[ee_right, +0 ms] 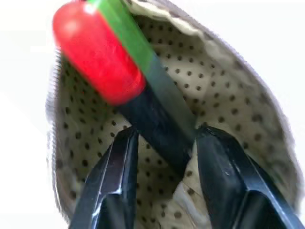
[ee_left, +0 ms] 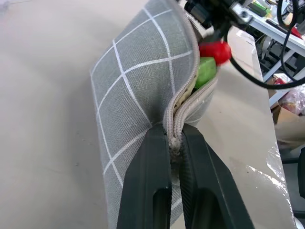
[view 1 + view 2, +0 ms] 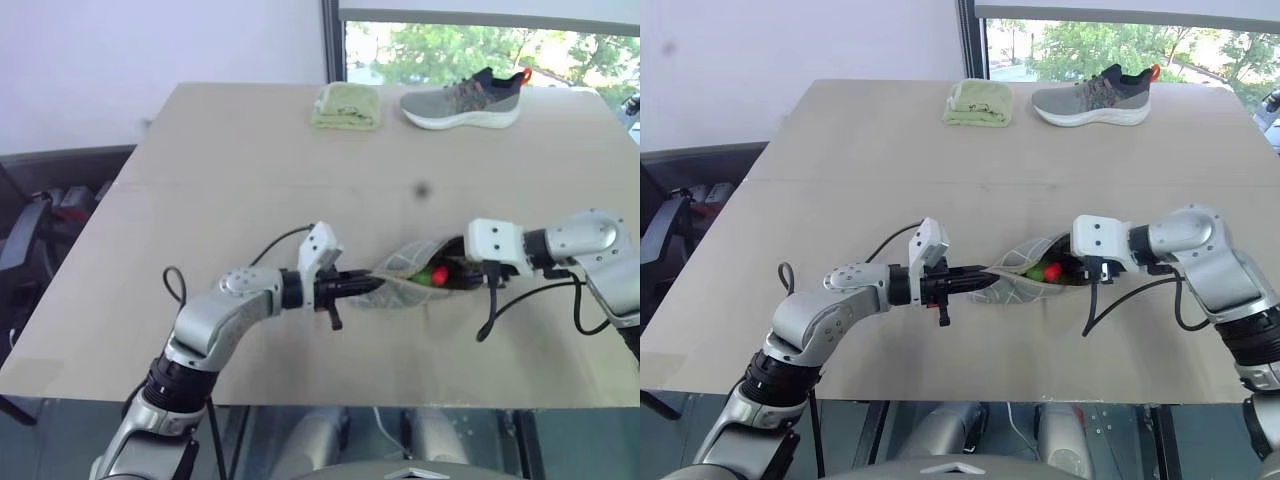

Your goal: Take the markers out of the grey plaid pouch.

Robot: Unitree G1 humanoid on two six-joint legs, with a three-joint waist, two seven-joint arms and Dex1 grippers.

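The grey plaid pouch (image 3: 400, 285) lies mid-table between my two hands, its mouth gaping toward the right. My left gripper (image 2: 175, 138) is shut on the zipper end of the pouch (image 2: 133, 95). Two markers poke out of the open mouth: a red one (image 1: 97, 57) with a dark body and a light green one (image 1: 128, 38) lying against it. My right gripper (image 1: 164, 133) is open at the mouth, one finger on each side of the red marker's dark part. I cannot tell if the fingers touch it. From the head, the red tip (image 3: 439, 277) shows beside the right gripper (image 3: 455, 275).
A grey-green sneaker (image 3: 465, 98) and a folded yellow-green cloth (image 3: 347, 105) sit at the table's far edge. The wooden table (image 3: 230, 180) is bare between them and the pouch. Dark chairs (image 3: 50, 215) stand off its left side.
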